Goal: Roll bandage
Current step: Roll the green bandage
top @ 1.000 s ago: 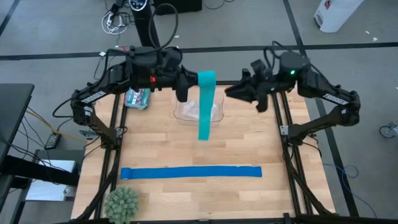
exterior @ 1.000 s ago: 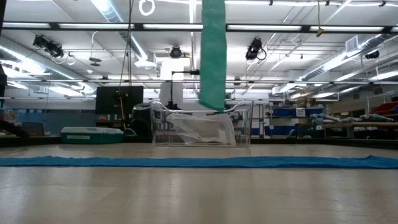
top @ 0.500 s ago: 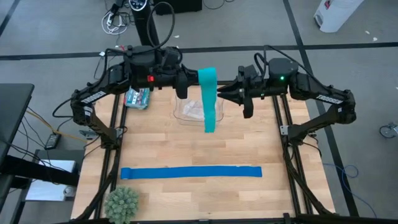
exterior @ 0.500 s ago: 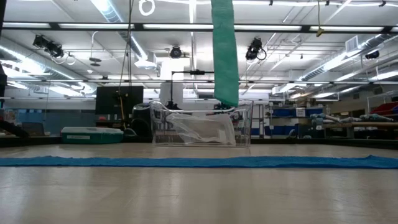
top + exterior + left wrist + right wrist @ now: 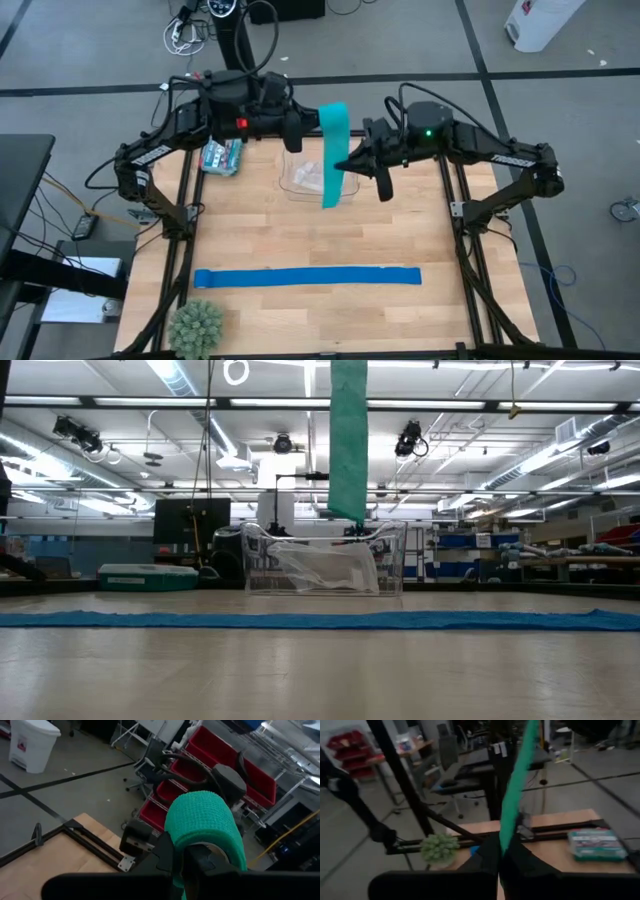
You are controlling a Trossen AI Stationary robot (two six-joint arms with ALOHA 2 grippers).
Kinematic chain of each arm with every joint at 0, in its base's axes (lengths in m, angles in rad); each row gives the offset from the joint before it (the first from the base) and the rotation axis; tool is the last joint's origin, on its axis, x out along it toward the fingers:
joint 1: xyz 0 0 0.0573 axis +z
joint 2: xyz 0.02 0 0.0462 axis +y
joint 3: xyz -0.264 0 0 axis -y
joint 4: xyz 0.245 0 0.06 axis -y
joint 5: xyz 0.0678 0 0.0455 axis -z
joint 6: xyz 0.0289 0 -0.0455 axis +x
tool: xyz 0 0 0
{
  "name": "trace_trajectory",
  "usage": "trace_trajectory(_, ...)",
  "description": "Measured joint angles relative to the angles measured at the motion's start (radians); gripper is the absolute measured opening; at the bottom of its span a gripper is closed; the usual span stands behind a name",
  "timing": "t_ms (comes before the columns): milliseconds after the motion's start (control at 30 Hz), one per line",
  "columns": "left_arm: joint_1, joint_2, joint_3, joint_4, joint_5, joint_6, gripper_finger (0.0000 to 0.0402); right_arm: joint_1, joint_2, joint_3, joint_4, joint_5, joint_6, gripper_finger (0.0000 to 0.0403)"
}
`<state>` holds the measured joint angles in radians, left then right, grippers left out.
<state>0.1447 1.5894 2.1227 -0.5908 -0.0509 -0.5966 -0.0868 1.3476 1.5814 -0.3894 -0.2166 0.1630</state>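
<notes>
Hanging teal bandage (image 5: 332,150) clamped at top by left hand (image 5: 300,125), right hand (image 5: 347,163) pinching its middle

The bandage (image 5: 333,155) is hanging between the two tools over the clear tub (image 5: 318,178) at the back of the surface (image 5: 400,240); the other strip (image 5: 307,277) is lying near the front, the plant (image 5: 195,327) probably sitting at the front-left corner.

Bright, even light falls from the ceiling strip lights (image 5: 180,374), with soft shadows on the wooden table (image 5: 400,235). The right wrist view is motion-blurred; the low view's foreground table is soft.
</notes>
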Motion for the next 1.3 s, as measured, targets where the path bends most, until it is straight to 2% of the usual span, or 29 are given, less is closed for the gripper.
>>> trace_trajectory(367,0.039,0.000,0.000,0.003,-0.019,-0.044,0.0018,0.022,0.000,0.000,-0.019,-0.131,0.052,0.0000)
trace_trajectory(500,0.060,0.000,0.000,0.000,-0.044,-0.046,0.0018,0.048,0.000,0.001,0.032,-0.196,0.019,0.0000)
trace_trajectory(667,0.069,0.000,0.000,0.016,-0.051,-0.047,0.0018,0.028,0.003,0.001,0.006,-0.169,-0.003,0.0000)
trace_trajectory(833,0.069,0.000,0.000,0.022,-0.028,-0.069,0.0018,-0.043,0.025,0.001,-0.046,-0.061,0.014,0.0000)
trace_trajectory(933,0.055,0.000,0.000,0.023,-0.006,-0.070,0.0018,-0.092,0.039,0.000,-0.056,-0.041,0.034,0.0000)
trace_trajectory(1033,0.043,0.000,0.000,0.017,0.011,-0.070,0.0018,-0.134,0.042,0.001,-0.057,-0.050,0.042,0.0001)
trace_trajectory(1100,0.034,0.000,0.000,0.008,0.012,-0.072,0.0018,-0.146,0.042,0.001,-0.055,-0.099,0.048,0.0007)
trace_trajectory(1233,0.031,0.000,0.000,-0.001,0.051,-0.088,0.0018,-0.152,0.025,0.001,-0.104,-0.184,0.087,0.0037)
trace_trajectory(1300,0.032,0.000,0.000,-0.022,0.081,-0.089,0.0018,-0.155,0.008,0.001,-0.159,-0.189,0.083,0.0056)
